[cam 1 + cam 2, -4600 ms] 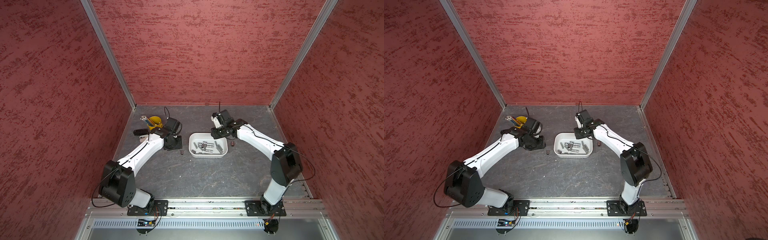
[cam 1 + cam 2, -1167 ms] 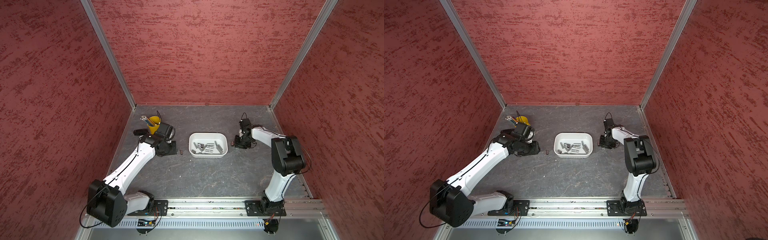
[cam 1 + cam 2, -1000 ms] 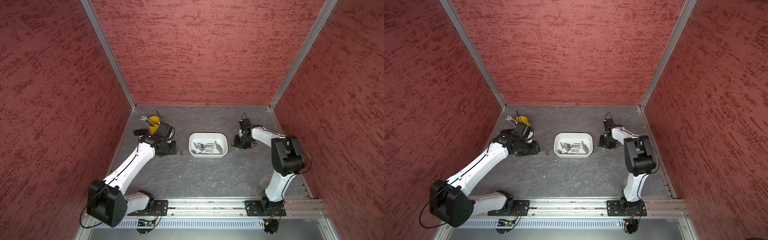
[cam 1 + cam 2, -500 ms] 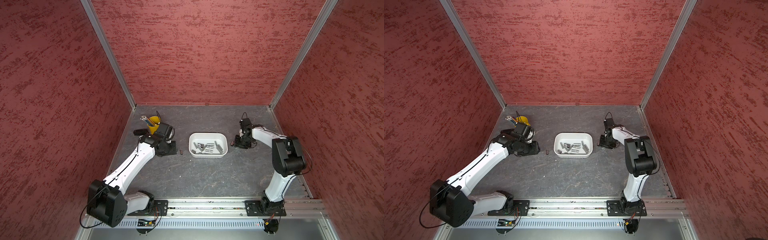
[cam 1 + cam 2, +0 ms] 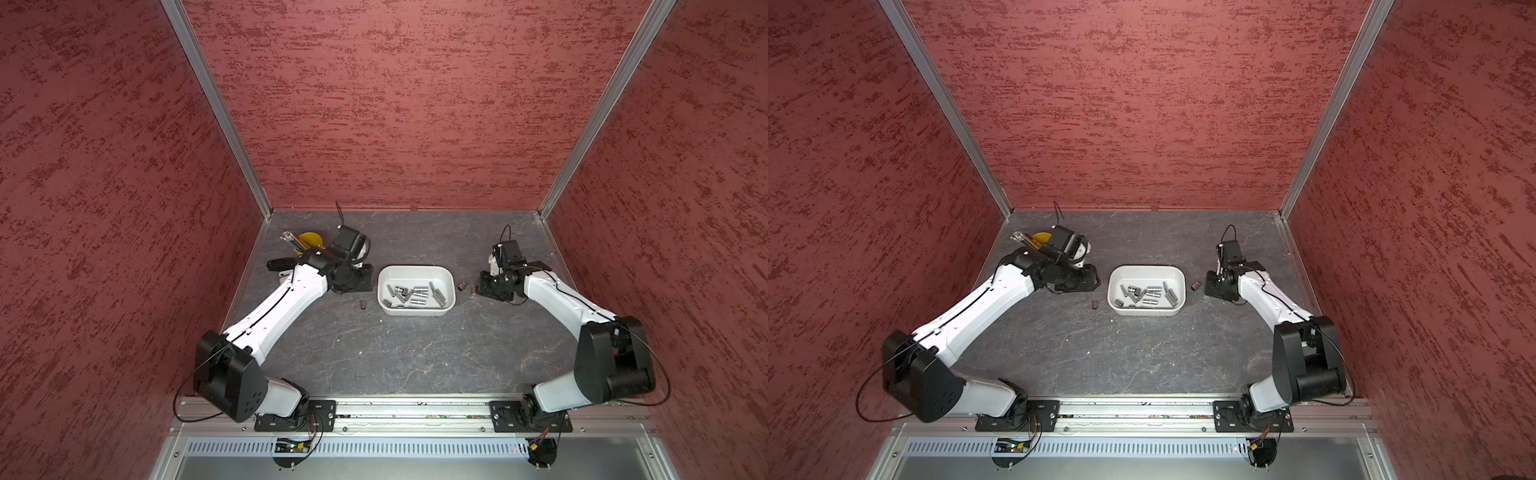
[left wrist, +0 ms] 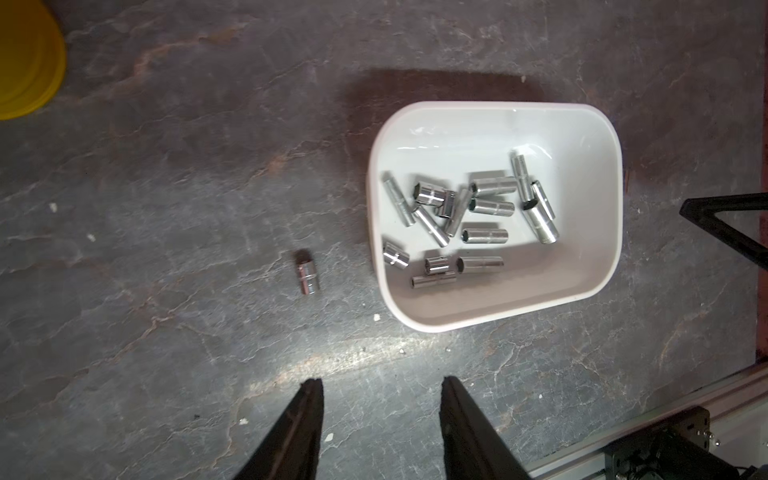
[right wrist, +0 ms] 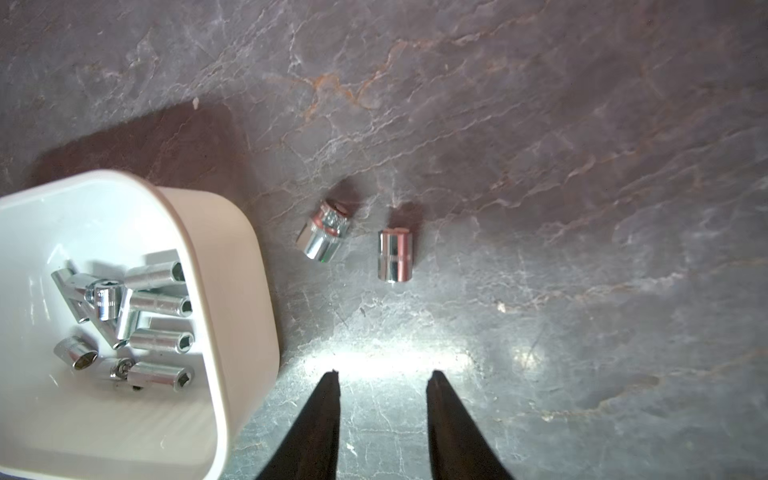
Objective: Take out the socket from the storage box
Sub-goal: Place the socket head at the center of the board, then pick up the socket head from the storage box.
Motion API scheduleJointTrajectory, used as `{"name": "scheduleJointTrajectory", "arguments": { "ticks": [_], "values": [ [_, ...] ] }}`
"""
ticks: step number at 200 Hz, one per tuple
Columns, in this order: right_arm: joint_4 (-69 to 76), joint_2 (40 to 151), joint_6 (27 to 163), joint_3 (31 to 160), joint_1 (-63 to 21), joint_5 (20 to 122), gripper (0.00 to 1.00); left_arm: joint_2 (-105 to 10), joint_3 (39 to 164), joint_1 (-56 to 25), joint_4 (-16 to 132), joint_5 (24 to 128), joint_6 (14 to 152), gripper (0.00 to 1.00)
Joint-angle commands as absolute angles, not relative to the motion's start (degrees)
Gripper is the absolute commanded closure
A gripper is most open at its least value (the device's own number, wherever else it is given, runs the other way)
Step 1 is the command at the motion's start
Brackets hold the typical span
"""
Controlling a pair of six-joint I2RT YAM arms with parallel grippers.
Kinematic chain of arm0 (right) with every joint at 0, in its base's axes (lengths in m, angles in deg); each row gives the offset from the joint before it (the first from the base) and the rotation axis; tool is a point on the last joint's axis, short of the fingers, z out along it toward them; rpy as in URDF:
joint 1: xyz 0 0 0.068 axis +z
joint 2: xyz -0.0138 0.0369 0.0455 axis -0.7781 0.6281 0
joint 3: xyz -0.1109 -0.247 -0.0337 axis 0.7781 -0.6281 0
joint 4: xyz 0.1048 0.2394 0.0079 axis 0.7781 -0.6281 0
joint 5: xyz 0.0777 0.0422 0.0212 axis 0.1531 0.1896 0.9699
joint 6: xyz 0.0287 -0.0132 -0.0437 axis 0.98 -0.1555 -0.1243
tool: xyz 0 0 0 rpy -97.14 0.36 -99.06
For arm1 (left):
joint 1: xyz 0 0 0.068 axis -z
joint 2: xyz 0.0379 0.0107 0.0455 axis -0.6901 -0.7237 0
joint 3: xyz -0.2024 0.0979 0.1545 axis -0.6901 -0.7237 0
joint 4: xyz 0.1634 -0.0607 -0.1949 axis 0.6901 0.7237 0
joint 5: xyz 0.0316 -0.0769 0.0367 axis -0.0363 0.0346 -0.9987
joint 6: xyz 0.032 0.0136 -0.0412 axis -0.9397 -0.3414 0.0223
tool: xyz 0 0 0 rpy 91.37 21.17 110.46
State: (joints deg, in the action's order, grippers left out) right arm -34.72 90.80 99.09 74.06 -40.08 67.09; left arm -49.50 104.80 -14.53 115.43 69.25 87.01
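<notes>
Three sockets lie out on the counter, clear of the storage box, which sits mid-counter between the two arms. One loose socket rests on its side just left of the box. A stubby socket and a second short socket lie near each other, not touching, just right of it. A dozen or so chrome sockets are jumbled inside the box, with the far part of its floor bare.

Neither arm carries anything. The left end effector hangs over bare counter left of the box, its fingers spread with nothing between them. The right end effector hangs right of the box, close to the two sockets there, its fingers parted and empty. A yellow pencil cup stands at the far left beyond the left arm and seems to play no part.

As a judgement: if one socket was wanted, the job looks done. If the box is to be emptied, only a small share is out and most of the work is left. The next step would be for an arm to reach over the rim and pick a single socket from the heap.
</notes>
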Motion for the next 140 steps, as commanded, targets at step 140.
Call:
{"name": "scheduleJointTrajectory", "arguments": {
  "ticks": [140],
  "values": [
    [-25.6,80.8,100.6,62.9,-35.7,65.0,0.63,-88.2,129.9,-9.3,117.5,65.2,75.4,0.62]
  ]
}}
